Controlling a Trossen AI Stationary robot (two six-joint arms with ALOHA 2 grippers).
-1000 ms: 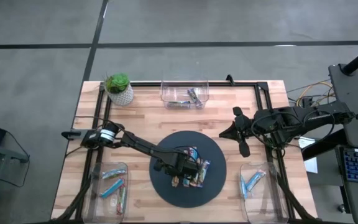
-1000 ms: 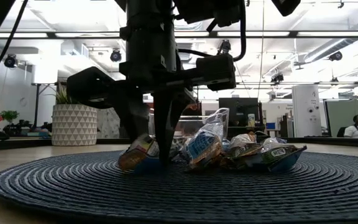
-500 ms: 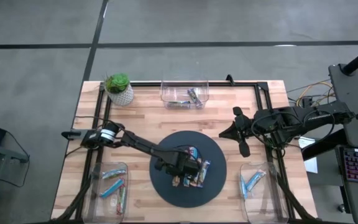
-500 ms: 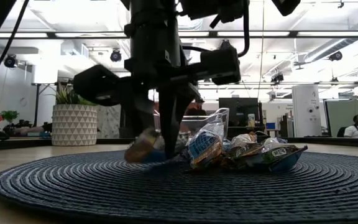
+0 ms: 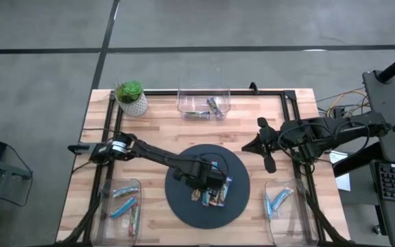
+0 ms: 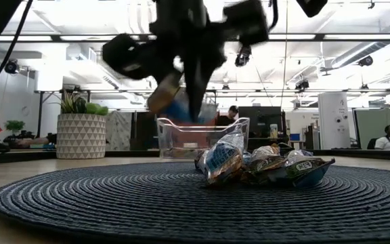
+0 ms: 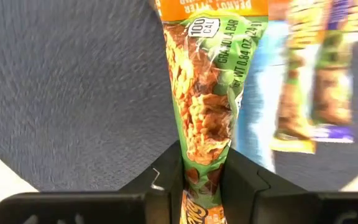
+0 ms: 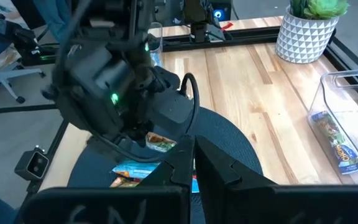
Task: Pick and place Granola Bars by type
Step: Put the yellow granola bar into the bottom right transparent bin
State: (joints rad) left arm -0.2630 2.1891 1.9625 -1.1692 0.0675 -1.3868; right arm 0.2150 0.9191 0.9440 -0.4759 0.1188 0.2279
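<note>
— While the left gripper [image 6: 189, 102] hung above the round mat [image 5: 184, 206], what did its fingers [image 7: 244, 180] have?
— They were clamped narrow on a green and orange granola bar [image 7: 207, 99], lifted clear of the mat.
— And the other bars?
— A pile of bars [image 5: 214, 192] lay on the mat just past centre, toward three o'clock. More sat in the clear bins: one bin at twelve o'clock [image 5: 204, 106], one at seven [image 5: 123, 202], one at five [image 5: 280, 200].
— The right gripper [image 5: 260, 146]?
— Waiting at three o'clock off the mat, fingers pressed together, holding nothing
</note>
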